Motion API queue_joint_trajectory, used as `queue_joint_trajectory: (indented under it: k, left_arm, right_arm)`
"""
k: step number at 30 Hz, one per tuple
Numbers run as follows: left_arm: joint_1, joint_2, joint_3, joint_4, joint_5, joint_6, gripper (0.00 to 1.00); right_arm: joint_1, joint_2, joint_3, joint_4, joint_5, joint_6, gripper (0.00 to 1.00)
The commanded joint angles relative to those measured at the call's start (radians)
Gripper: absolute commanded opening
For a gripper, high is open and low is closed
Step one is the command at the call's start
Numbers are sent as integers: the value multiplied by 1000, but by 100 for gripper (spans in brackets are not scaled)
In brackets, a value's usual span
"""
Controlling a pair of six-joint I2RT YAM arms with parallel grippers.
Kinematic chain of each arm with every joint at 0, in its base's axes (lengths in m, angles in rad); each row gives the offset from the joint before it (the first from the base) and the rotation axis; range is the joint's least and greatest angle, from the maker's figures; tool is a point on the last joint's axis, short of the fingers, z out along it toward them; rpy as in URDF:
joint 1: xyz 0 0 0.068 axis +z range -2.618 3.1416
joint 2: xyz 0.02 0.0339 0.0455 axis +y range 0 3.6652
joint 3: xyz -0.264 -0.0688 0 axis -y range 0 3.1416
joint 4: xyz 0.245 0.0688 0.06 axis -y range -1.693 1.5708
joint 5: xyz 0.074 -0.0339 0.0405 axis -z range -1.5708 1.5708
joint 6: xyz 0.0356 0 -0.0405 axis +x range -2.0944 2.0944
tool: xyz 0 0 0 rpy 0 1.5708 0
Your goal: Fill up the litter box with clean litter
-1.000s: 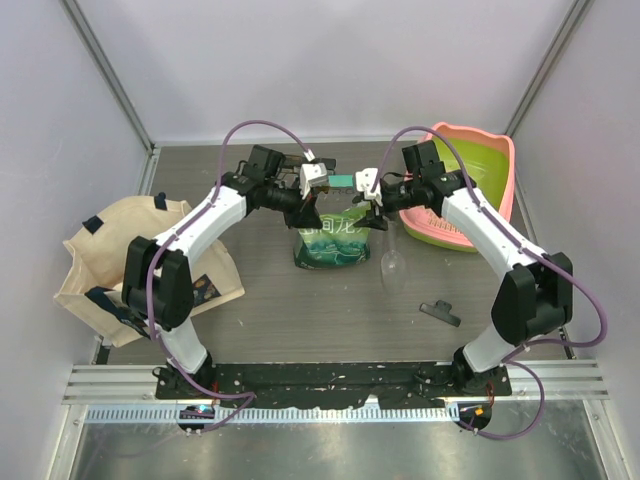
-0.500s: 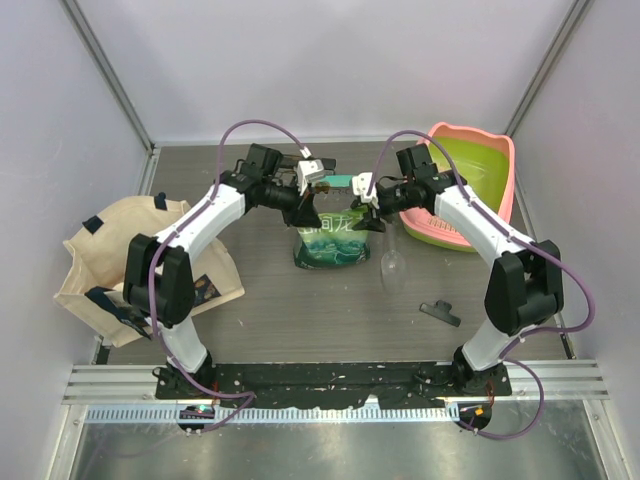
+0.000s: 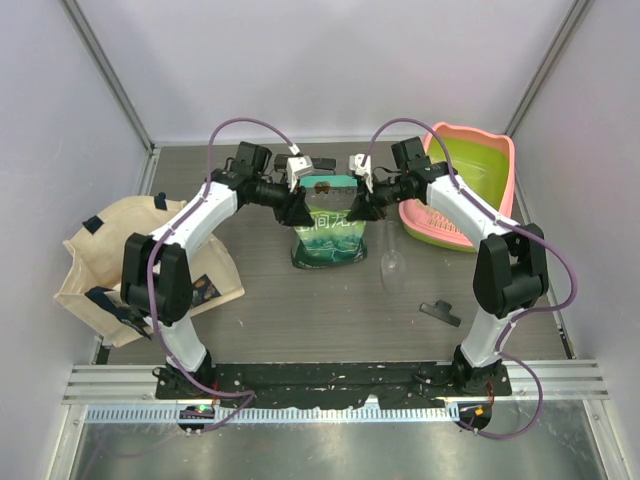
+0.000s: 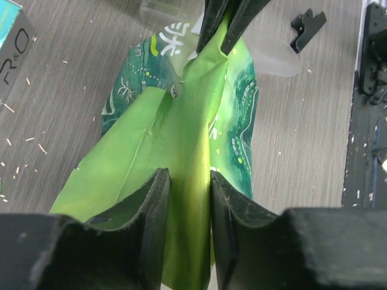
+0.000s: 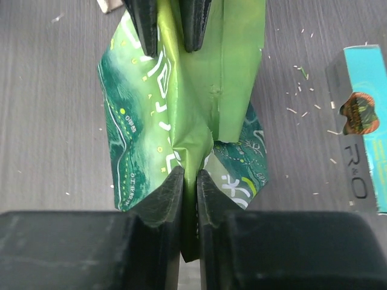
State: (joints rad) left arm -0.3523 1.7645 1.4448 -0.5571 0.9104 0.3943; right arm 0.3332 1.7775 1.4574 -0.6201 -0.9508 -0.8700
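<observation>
The green printed bag [image 3: 328, 232] stands upright mid-table, its top stretched between both grippers. My right gripper [image 5: 189, 175] is shut on a thin fold of the bag's top edge [image 5: 193, 139]. My left gripper [image 4: 188, 181] stands open, with the bag's light-green fold [image 4: 181, 145] lying loosely between its spread fingers. From above, the left gripper [image 3: 299, 208] and right gripper [image 3: 357, 208] face each other across the bag's top. The litter box [image 3: 497, 165], pink rim and lime-green basin, sits at the back right behind the right arm. The clean litter is hidden.
A beige tote bag [image 3: 120, 265] lies at the left. A clear scoop [image 3: 392, 262] rests right of the bag, with a black clip [image 3: 440, 312] nearer the front. A teal box [image 3: 330, 183] lies just behind the bag.
The right gripper has closed onto the bag's top edge. The left gripper's jaws have widened around the fold. Both wrists shifted slightly to the left.
</observation>
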Motion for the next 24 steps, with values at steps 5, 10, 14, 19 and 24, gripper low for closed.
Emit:
queue_joint_trajectory:
  k: [5,10,14,19,24]
  left_arm:
    - [12,4,25,-337,-15,357,27]
    - [74,-45,-44,-209,36,221,2]
    - [136,-103,-135,-40,73,60,0]
    - [99,-163,-155,75,49,-9,31]
    - [-25,-131,-102,279,-18,-55,51]
  right_arm:
    - [-17,-10,51,-33,-20,166,7]
    - [-65,31,86,-20,-77,322,2]
    - [-82,31,72,-14,-102,362,2]
    - [-74,22,49,26,-120,413,2]
    - [-62,34,55,26,-134,414,1]
